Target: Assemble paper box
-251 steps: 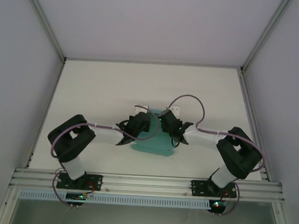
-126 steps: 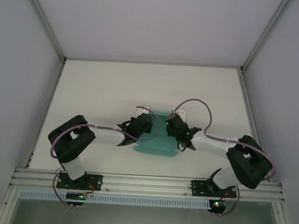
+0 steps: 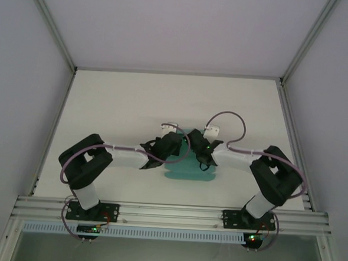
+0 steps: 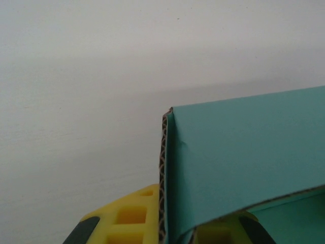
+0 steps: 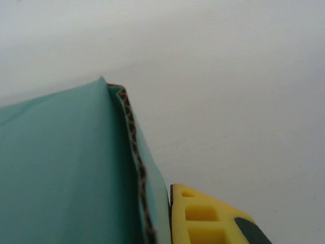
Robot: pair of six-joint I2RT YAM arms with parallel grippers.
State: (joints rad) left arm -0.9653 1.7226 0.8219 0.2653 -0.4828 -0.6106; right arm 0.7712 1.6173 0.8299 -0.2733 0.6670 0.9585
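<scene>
The teal paper box (image 3: 189,170) lies near the middle of the white table, partly under both wrists. My left gripper (image 3: 172,143) is shut on its left upright flap. In the left wrist view the corrugated edge of the paper box (image 4: 244,157) runs between my two yellow fingers (image 4: 132,218), at the left gripper (image 4: 170,226). My right gripper (image 3: 198,145) is shut on the opposite flap. In the right wrist view the paper box (image 5: 66,168) presses against one yellow finger (image 5: 203,218) of the right gripper (image 5: 158,226); the card hides the other finger.
The white table (image 3: 116,109) stretches bare behind and to both sides of the box. Grey walls and metal posts (image 3: 56,34) close it in at left, right and back. An aluminium rail (image 3: 169,213) carries both arm bases at the near edge.
The right gripper has closed onto the box's right flap. Both wrists have shifted with the box slightly to the right.
</scene>
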